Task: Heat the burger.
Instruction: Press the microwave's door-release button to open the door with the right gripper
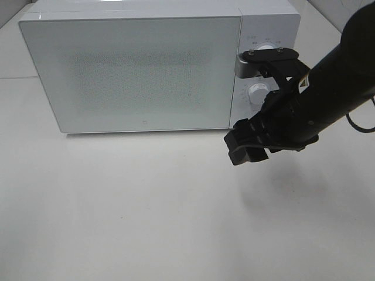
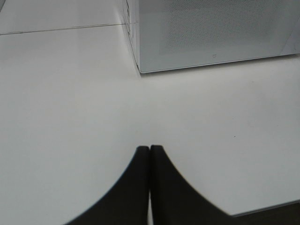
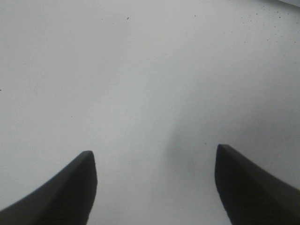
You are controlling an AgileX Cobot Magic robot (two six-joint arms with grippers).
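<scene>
One arm shows in the high view, the right one, a black arm (image 1: 345,76) coming in from the right edge of the frame and sloping down toward the centre. Its right gripper (image 1: 246,147) hangs above the white table (image 1: 146,216), just in front of the lower right corner of the microwave (image 1: 135,70), with a faint shadow on the table below it. In the right wrist view its two dark fingers (image 3: 70,192) stand well apart with nothing but bare table between them, so it is released and empty.

The white microwave fills the upper half of the high view. Its door (image 1: 140,73) is shut flat, with a speckled grey panel that cannot be seen through. On the control strip at the right, the lower dial (image 1: 256,92) is plain to see. The upper dial (image 1: 268,49) is partly covered by the silver-grey camera block (image 1: 249,64) on the arm's wrist.

The left gripper (image 2: 150,151) appears only in its own wrist view. Its two black fingers are clenched tip to tip with nothing between them, held over the table near the microwave's front left corner.

The burger shows in none of the three views; with the door shut and opaque, I cannot tell whether it is inside.
</scene>
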